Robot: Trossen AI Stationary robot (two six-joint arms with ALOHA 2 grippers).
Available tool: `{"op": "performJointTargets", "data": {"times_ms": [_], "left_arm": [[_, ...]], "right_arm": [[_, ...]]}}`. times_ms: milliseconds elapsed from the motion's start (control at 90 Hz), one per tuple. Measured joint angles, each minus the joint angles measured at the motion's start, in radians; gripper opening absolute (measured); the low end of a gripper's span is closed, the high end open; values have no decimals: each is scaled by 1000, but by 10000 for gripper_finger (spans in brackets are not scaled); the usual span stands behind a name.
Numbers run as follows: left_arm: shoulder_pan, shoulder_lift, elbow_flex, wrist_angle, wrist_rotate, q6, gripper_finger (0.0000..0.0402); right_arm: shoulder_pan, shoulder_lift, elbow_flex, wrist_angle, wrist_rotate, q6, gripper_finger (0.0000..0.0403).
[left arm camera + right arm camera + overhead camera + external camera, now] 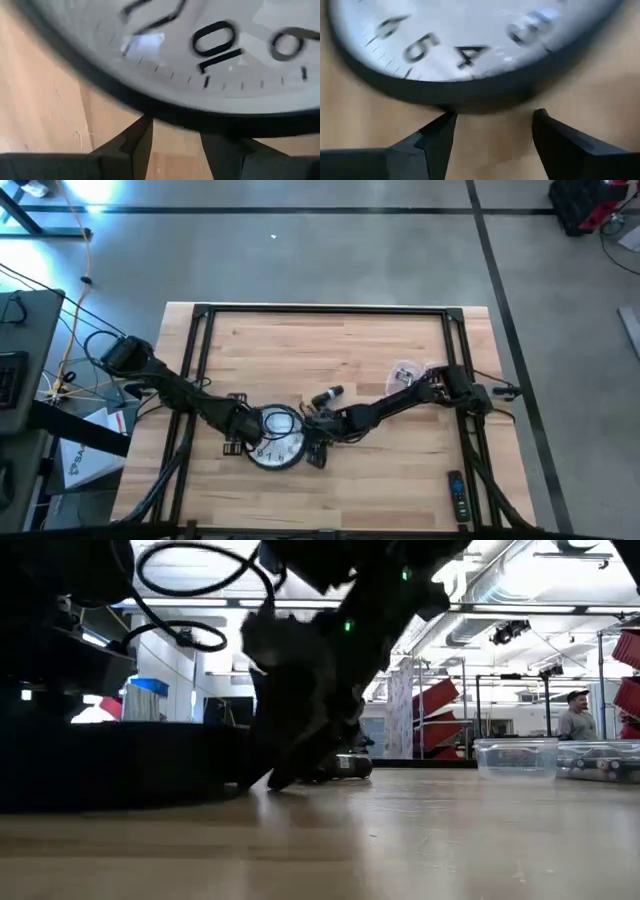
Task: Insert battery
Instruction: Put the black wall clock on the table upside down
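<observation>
A: From overhead we see a round wall clock (276, 438) lying face up at the lower centre of the frame, on the wooden worktop (340, 345). The left claw (243, 435) meets its rim from the left and the right claw (312, 434) meets it from the right.

B: Do we see the claws' state?

A: In the left wrist view the left claw (172, 142) stands open, its fingers (137, 145) parted just short of the clock's black rim (165, 117) near the 10. In the right wrist view the right claw (492, 132) is likewise open, its fingertips (442, 132) just short of the rim below the 4 and 5.

B: And the battery?

A: We see a small dark cylinder (327, 396) on the worktop just above and right of the clock, apart from both claws; whether it is the battery we cannot tell.

B: Any containers?

A: A clear plastic tub (408, 371) sits right of centre in the overhead frame, beside the right arm. In the low view we see clear tubs (516, 757) at the right of the frame; their contents are too blurred to name. A remote control (455, 492) lies at the lower right of the overhead frame.
</observation>
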Motion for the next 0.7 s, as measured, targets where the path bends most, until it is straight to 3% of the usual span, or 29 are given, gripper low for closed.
{"op": "performJointTargets", "data": {"times_ms": [133,389,700], "left_arm": [[-2,0,0,9,7,3,143],[-22,0,0,-8,1,-9,142],[-30,1,0,0,-10,-46,143]], "right_arm": [[18,0,29,-7,0,-94,228],[48,0,69,-111,347,-165,228],[103,-1,70,-112,744,-214,228]]}}
